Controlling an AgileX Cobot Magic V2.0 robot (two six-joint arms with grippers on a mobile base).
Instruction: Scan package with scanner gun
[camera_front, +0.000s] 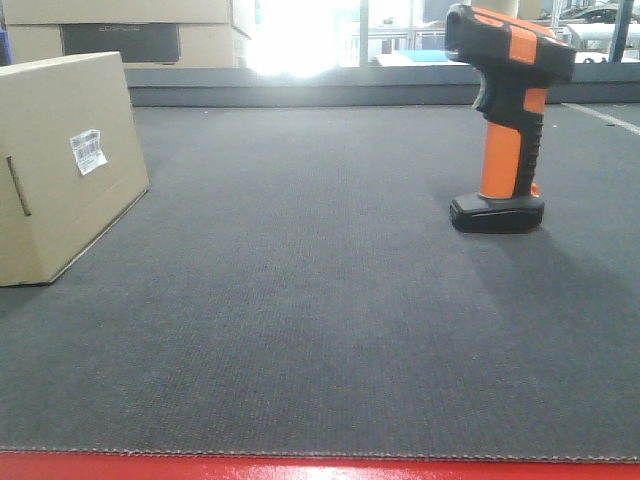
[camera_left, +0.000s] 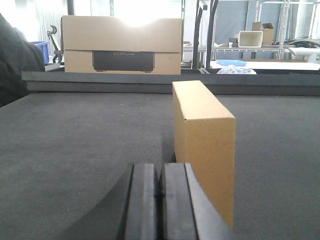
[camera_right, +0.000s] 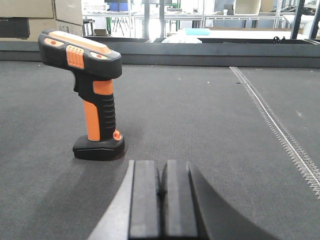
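both grippers empty, scanner gun not picked up yet

the two black fingers (camera_left: 145, 202) of the left gripper (camera_left: 161, 200) are squeezed flat together with nothing between them. the right gripper (camera_right: 161, 200) looks the same: clenched tight and empty. both look low down, close to the dark desk (camera_front: 300, 340).

just past the left gripper, a little to its right, stands the package (camera_left: 205, 145). it is a plain brown box, not touching the fingers, and it sits by the left edge of the desk. a small white label (camera_front: 88, 152) with black bars is stuck on the side that faces the middle of the desk.

ahead of the right gripper, a bit to its left, is the scanner gun (camera_right: 92, 95). it is orange and black and stands upright on its flat base, toward the far right corner, well apart from the package. its nose points toward the left edge.

i think the job is at its first step, since nothing is grabbed. next, the right gripper needs to open, reach the handle and close around it gently, because the tall gun could tip over. then the nose must aim at the label.
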